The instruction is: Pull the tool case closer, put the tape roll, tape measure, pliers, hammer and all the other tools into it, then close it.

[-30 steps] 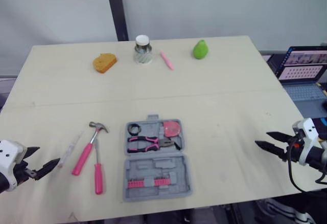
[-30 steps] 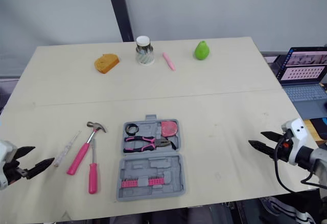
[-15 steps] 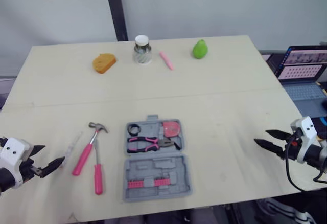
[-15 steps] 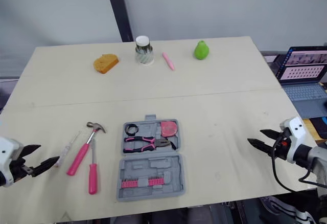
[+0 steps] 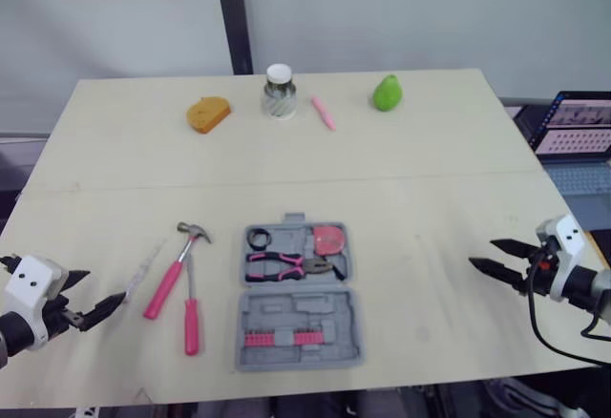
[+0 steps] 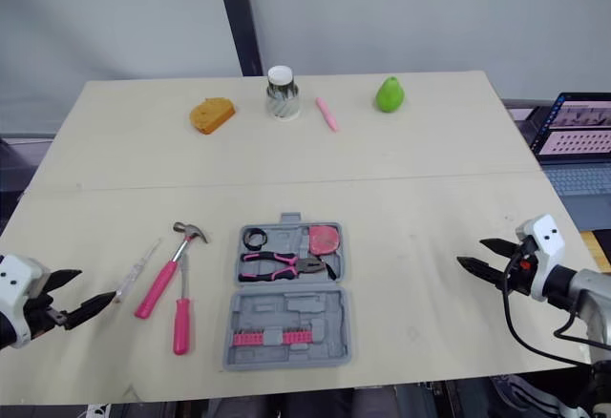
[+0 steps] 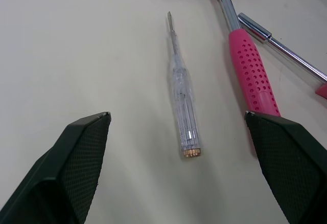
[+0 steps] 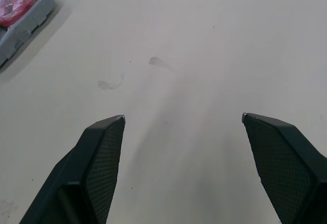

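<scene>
Head views place the open grey moulded tool case [image 5: 298, 301] near the table's [image 5: 430, 170] front edge. It holds the tape roll [image 5: 258, 239], tape measure [image 5: 330, 240] and pliers [image 5: 286, 265]. The hammer [image 5: 175, 270] lies just left of it. The left wrist view adds the hammer's dimpled pink grip and a clear-bodied tester [image 7: 183, 98], ahead of the spread left gripper [image 5: 103, 286]. The right gripper [image 5: 481, 253], also spread, hovers over bare table.

Head stereo pair overlooking table [image 5: 430, 179], left wrist close, sharing hammer [image 7: 250, 68]
</scene>
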Robot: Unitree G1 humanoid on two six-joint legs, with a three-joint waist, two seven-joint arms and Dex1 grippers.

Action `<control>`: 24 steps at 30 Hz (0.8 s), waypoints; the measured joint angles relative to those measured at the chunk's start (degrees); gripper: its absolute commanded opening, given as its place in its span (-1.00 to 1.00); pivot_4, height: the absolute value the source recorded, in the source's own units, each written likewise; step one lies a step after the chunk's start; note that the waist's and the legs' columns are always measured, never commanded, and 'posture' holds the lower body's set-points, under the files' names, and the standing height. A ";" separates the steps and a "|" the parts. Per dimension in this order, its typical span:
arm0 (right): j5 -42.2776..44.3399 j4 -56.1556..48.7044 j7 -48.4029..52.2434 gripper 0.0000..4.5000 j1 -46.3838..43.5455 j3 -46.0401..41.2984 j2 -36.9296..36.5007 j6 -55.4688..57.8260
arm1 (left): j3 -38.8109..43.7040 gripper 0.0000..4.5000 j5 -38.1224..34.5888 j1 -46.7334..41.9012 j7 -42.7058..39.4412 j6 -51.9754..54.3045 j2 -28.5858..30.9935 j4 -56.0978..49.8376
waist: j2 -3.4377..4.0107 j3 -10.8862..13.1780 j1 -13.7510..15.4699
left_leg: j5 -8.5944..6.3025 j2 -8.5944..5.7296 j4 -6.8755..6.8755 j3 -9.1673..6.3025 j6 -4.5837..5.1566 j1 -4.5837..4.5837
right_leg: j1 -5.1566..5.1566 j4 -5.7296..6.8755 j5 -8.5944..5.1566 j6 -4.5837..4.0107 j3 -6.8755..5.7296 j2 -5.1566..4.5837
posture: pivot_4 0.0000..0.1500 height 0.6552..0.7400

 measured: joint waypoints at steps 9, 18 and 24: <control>0.00 -1.12 0.00 0.72 0.18 0.02 0.00 0.92 | -0.33 1.00 0.01 -0.14 0.31 0.10 -0.31 -0.06 | 0.01 0.03 0.11 | 0.13 -0.03 -0.07 -0.11 -0.04 -0.02 | 0.16 -0.08 -0.01 -0.01 0.03 0.01 | 1.00 1.00; -0.11 -1.48 -0.09 0.72 -0.66 0.40 0.00 1.06 | -0.89 1.00 0.02 -0.86 0.38 0.12 -0.32 -0.06 | -0.04 0.06 0.24 | 0.40 -0.21 -0.10 -0.70 -0.17 -0.21 | 0.19 -0.09 -0.02 0.02 -0.13 0.02 | 1.00 1.00; -0.16 -1.53 -0.12 0.72 -0.65 0.44 0.04 1.08 | -0.90 1.00 0.04 -0.86 0.39 0.10 -0.32 -0.06 | 0.00 0.08 0.61 | 0.45 -0.37 -0.24 -0.94 -0.11 -0.19 | 0.41 -0.17 -0.04 0.03 -0.24 -0.08 | 1.00 1.00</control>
